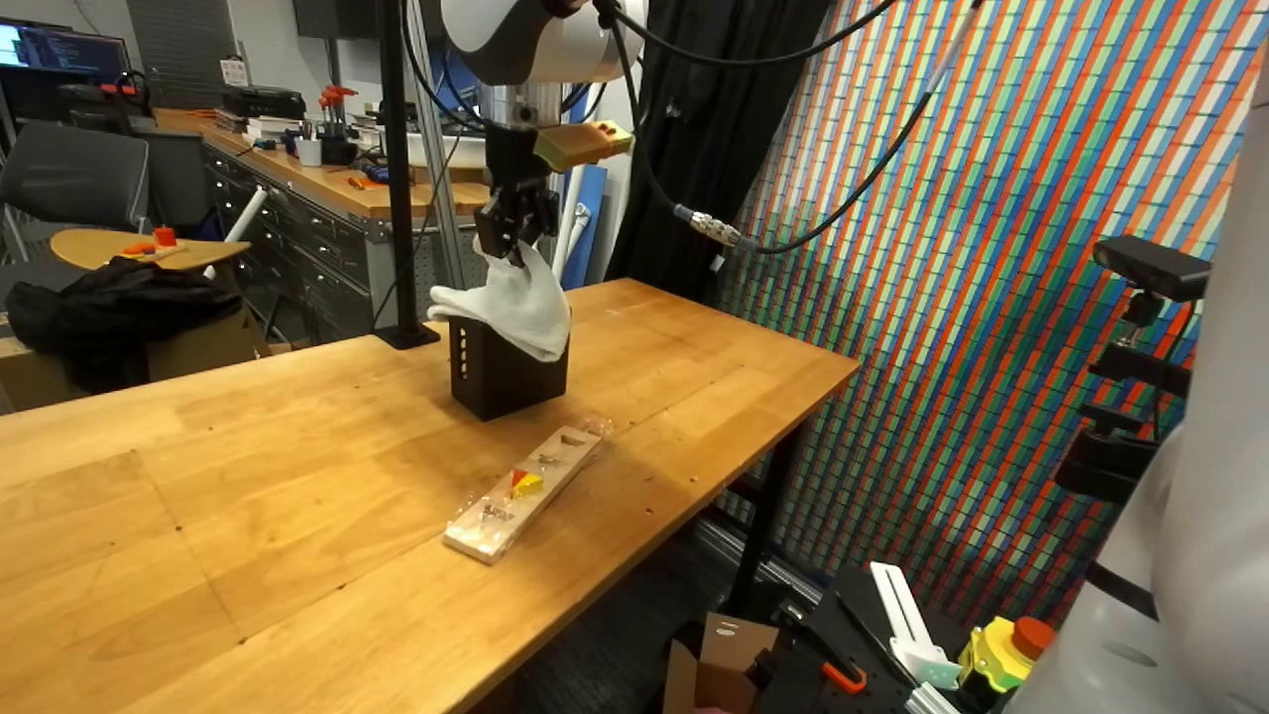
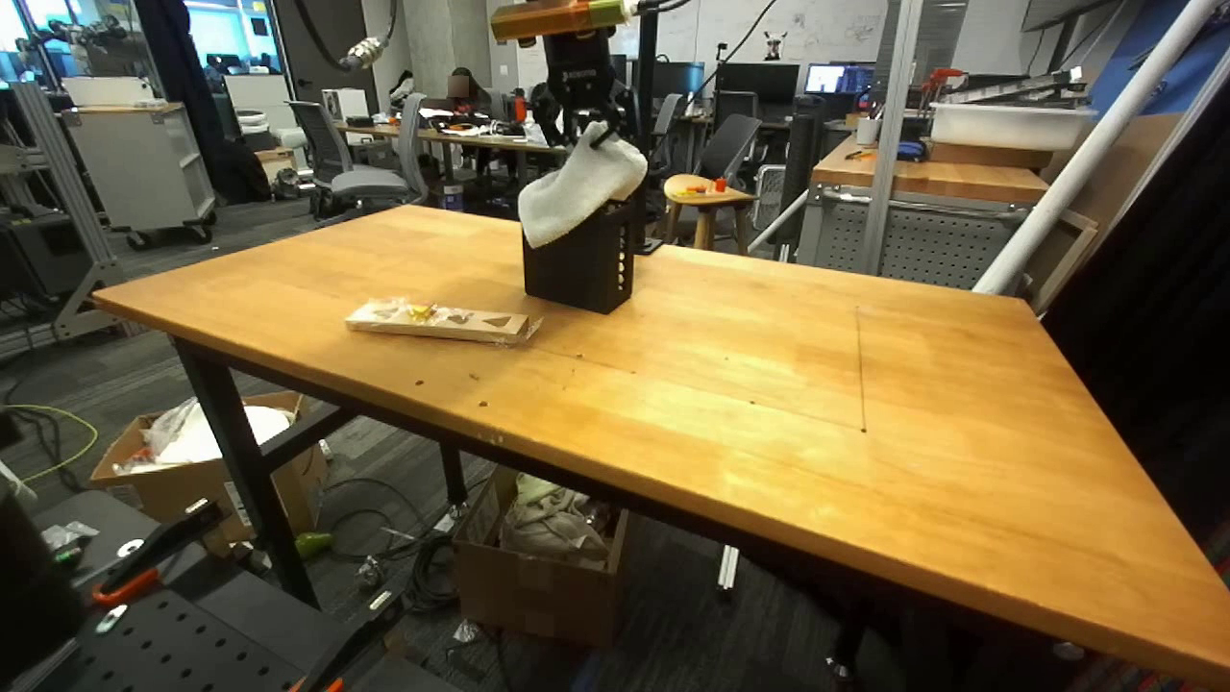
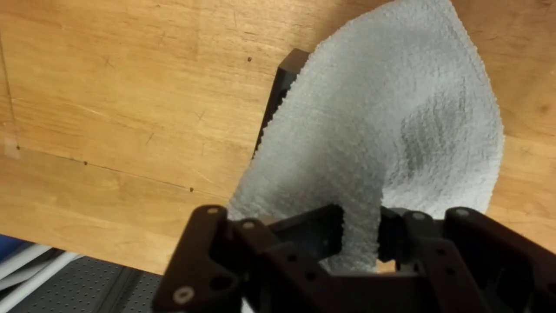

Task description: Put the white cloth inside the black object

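Above the black box (image 1: 506, 382), our gripper (image 3: 360, 232) squeezes a fold of the white cloth (image 2: 579, 192) between 2 fingers, which stand only that fold apart. In the wrist view we see the pinched part between the jaws and the rest spreading beyond them. In both exterior views the cloth drapes across the box's top and hangs past its rim; we cannot tell whether any reaches inside. Near the box, a wooden board (image 1: 516, 504) lies on the table (image 2: 730, 404).

Nubbly cloth (image 3: 365, 117), wooden tabletop (image 2: 750, 336).
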Robot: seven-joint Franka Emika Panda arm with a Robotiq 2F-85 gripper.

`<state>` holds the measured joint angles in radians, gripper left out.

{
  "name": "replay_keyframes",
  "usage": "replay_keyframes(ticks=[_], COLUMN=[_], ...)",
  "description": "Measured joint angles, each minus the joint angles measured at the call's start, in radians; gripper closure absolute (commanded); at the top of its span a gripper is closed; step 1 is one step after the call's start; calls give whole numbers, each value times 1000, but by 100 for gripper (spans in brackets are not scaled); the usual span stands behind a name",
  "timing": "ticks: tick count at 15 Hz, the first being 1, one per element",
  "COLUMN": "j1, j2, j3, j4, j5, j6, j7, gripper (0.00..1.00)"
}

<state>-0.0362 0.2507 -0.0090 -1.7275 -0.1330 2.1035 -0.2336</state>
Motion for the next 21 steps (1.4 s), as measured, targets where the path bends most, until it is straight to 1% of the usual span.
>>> replay_keyframes(ticks=[4, 7, 11, 17, 21], j1=[-6, -9, -19, -47, -59], j2=[35, 66, 99, 126, 155], j3=[0, 1, 4, 8, 8], j4=[0, 1, 12, 54, 105], j5=[40, 74, 113, 187, 200], j6=[0, -6, -23, -65, -125], j7=[-35, -55, -79, -128, -143], gripper=[97, 95, 96, 96, 96])
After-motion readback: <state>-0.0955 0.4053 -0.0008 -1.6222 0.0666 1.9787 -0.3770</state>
